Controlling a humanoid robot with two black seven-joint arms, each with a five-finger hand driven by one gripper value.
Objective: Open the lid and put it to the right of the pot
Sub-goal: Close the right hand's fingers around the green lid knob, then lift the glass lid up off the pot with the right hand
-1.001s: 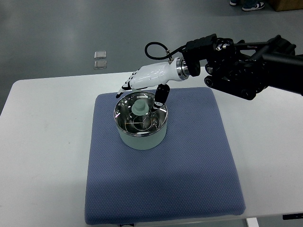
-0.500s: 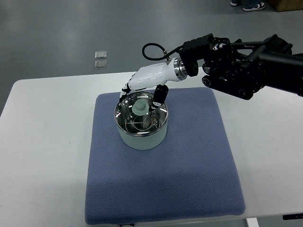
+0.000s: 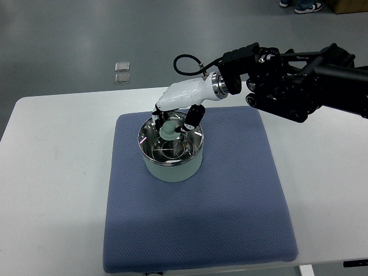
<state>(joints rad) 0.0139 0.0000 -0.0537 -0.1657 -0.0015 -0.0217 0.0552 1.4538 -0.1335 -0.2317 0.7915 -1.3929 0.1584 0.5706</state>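
We've got one pot [image 3: 171, 161], one lid [image 3: 170, 144], one hand in view.

The glass lid with its pale green knob [image 3: 169, 130] sits on the pale green pot, mid-mat toward 11 o'clock. Our right hand [image 3: 176, 115] curls down around the knob; can't tell if it's gripping. Blue mat [image 3: 198, 230] on a white table [image 3: 52, 190], two small clear squares [image 3: 121, 72] on the floor at 11.

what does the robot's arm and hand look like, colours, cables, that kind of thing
Only the right arm shows: a bulky black structure of exposed links and joints. A ribbed silver metal collar joins it to the right hand, which has a smooth glossy white shell and dark-tipped fingers. A black cable loops up above the wrist. No legible markings.
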